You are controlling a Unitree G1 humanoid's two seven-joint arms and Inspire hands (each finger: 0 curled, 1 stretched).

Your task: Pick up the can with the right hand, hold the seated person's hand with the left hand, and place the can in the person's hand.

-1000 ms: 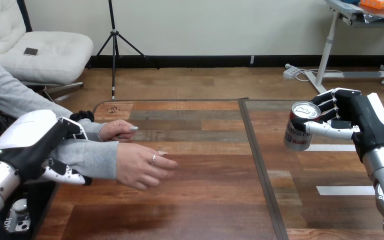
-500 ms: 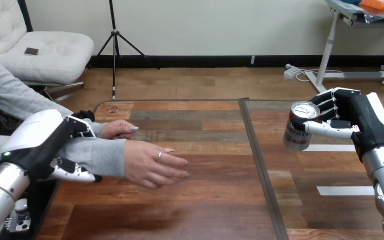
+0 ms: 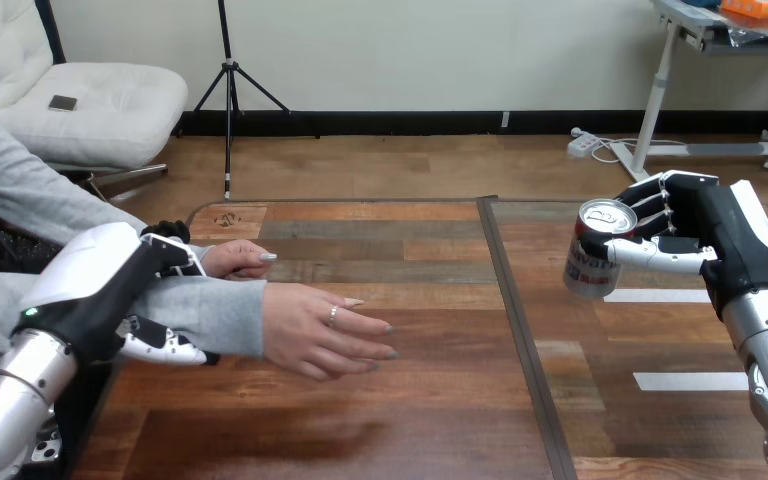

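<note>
A silver and red can [image 3: 592, 252] hangs tilted above the table's right half, with my right hand [image 3: 712, 238] shut on it, thumb across its front and fingers behind. At the left, my left hand [image 3: 95, 292] wraps the person's grey-sleeved forearm [image 3: 215, 315], fingers [image 3: 165, 346] curled under it just behind the wrist. The person's hand [image 3: 328, 337] reaches out over the table's middle-left, fingers straight and pointing right, holding nothing. It is well apart from the can. A second hand of the person [image 3: 234, 258] rests on the table behind that forearm.
A dark seam [image 3: 520, 330] runs front to back across the wooden table [image 3: 430, 420] between the person's hand and the can. White tape strips [image 3: 690, 380] lie on the right half, under and in front of my right hand.
My left hand and the person's forearm have slid to the right, carrying the person's hand further over the table. My right hand has shifted the can slightly left.
</note>
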